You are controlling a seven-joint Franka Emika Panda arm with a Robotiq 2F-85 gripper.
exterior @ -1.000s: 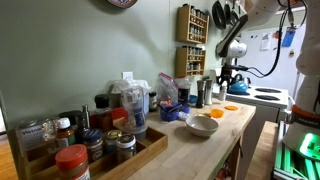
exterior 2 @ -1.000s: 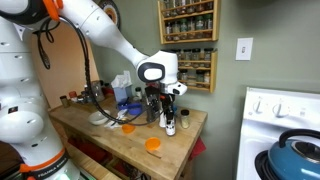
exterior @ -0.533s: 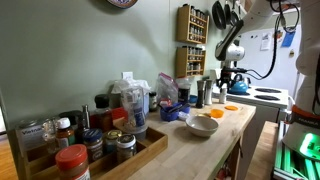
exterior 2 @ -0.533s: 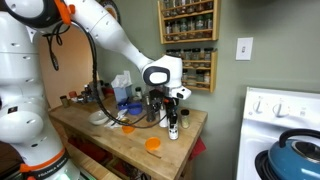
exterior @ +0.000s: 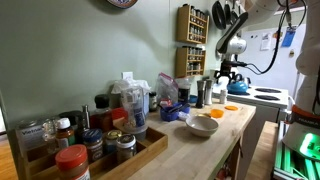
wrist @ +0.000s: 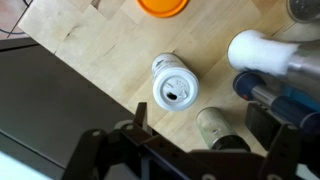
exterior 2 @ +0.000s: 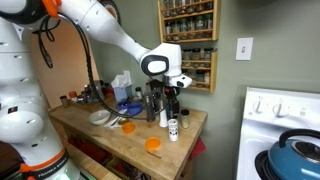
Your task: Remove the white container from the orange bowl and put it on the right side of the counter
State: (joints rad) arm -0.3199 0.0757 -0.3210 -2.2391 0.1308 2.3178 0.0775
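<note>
Black two-fingered gripper (wrist: 203, 120) hangs wide open and empty over the small white cylindrical container (wrist: 173, 82). That stands upright on the light butcher-block counter (wrist: 100, 40), apart from the shallow orange bowl (wrist: 163, 6) beyond. Lift straight up, lest a finger clip it or the dark-lidded jar (wrist: 222, 130) just beside it.

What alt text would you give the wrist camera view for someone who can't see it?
Looking straight down, a small white container stands upright on the wooden counter, free of the open gripper at the bottom edge. An orange bowl peeks in at the top; bottles crowd the right.
</note>
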